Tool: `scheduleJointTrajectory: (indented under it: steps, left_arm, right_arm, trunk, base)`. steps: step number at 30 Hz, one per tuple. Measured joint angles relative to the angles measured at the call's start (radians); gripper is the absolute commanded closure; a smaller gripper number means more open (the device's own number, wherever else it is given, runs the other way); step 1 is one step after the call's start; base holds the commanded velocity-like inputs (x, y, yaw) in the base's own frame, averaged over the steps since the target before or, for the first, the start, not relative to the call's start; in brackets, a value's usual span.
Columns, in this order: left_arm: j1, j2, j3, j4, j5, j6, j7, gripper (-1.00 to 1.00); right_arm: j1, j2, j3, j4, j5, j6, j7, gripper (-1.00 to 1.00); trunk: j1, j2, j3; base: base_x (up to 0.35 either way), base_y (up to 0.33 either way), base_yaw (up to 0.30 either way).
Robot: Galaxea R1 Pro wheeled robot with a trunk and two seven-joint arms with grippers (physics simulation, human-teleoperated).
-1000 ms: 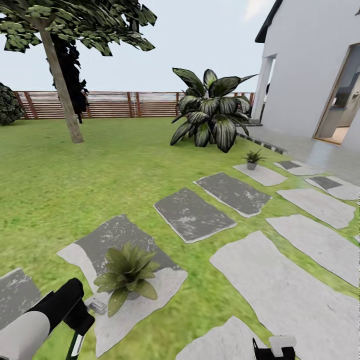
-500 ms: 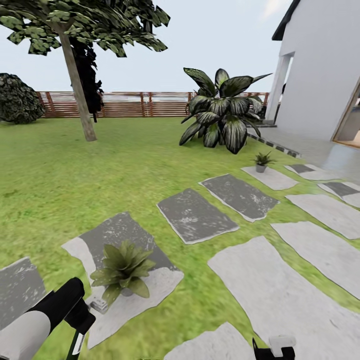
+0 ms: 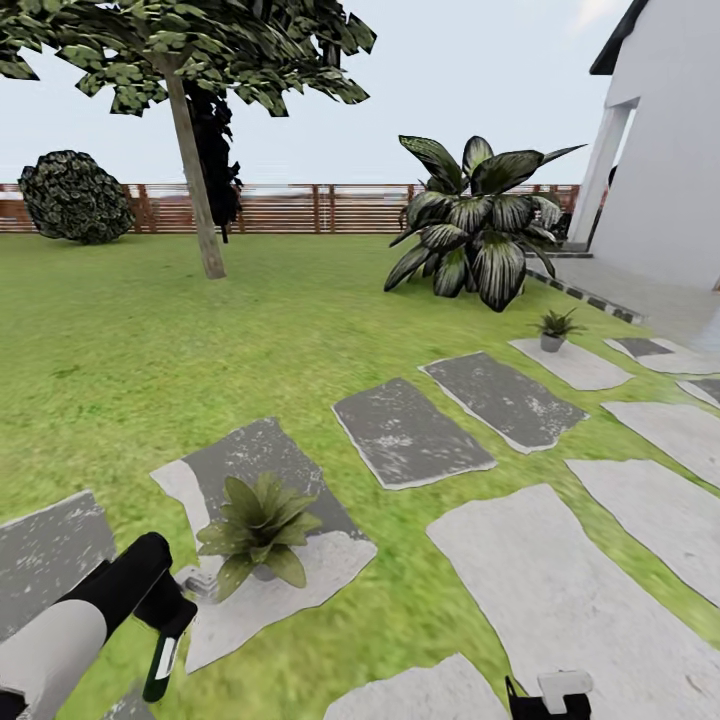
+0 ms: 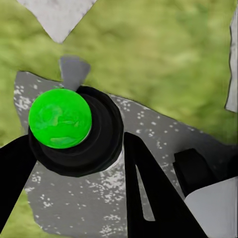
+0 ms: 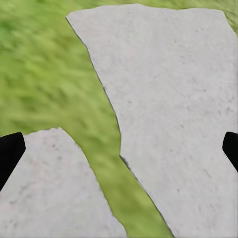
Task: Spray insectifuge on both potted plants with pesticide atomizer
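In the left wrist view, the pesticide atomizer (image 4: pixel 74 131) is a black round body with a bright green cap and a grey nozzle. My left gripper (image 4: pixel 74 166) is shut on it, one black finger on each side. In the head view, that gripper (image 3: pixel 165 640) hangs low at the left, just beside the near potted plant (image 3: pixel 258 525). This plant stands on a grey stepping stone (image 3: pixel 250 460). The far potted plant (image 3: pixel 555 328) sits on a pale stone by the house. My right gripper (image 5: pixel 119 151) is open over pale stones and grass, and its top (image 3: pixel 548 700) shows at the bottom edge of the head view.
A big striped-leaf shrub (image 3: pixel 480 225) stands behind the far pot. A tree trunk (image 3: pixel 195 170), a round bush (image 3: pixel 75 195) and the wooden fence (image 3: pixel 300 208) line the back of the lawn. The white house wall (image 3: pixel 665 150) and its paved walk are at the right.
The whole view has swung left, so the plants, stones and house sit further right in the picture and the round bush has come fully into sight. The left arm has moved up a little; the right arm keeps its pose.
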Motion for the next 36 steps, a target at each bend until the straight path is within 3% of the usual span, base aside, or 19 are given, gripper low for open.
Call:
scheduleJointTrajectory:
  steps: [8,12,15,25,36]
  left_arm:
    - [-0.034,-0.003,-0.001,-0.065,0.002,0.037,-0.014,1.0]
    - [-0.079,-0.004,-0.006,-0.075,0.001,0.1,-0.082,1.0]
    - [-0.092,-0.003,-0.01,-0.068,-0.025,0.112,-0.122,1.0]
    - [-0.091,-0.003,-0.01,-0.064,-0.029,0.112,-0.126,1.0]
    - [-0.091,-0.003,-0.01,-0.064,-0.03,0.113,-0.126,1.0]
  right_arm:
    - [0.0,-0.002,0.0,0.0,0.0,0.002,0.002,-1.0]
    - [0.0,-0.002,0.0,0.0,0.0,0.002,0.002,-1.0]
    - [0.0,-0.001,0.0,-0.001,0.0,0.002,0.0,-1.0]
    - [0.0,-0.001,0.0,-0.001,0.0,0.001,0.0,-1.0]
    - [0.0,-0.001,0.0,-0.001,0.0,0.001,0.0,-1.0]
  trunk:
    - [0.0,0.0,0.0]
    - [0.0,0.0,0.0]
    - [0.0,0.0,0.0]
    - [0.0,0.0,0.0]
    - [0.0,0.0,0.0]
  base:
    - [0.046,-0.02,0.001]
    - [0.002,-0.001,0.0]
    - [0.0,0.0,0.044]
    - [0.105,-0.12,0.243]
    - [0.151,-0.243,0.03]
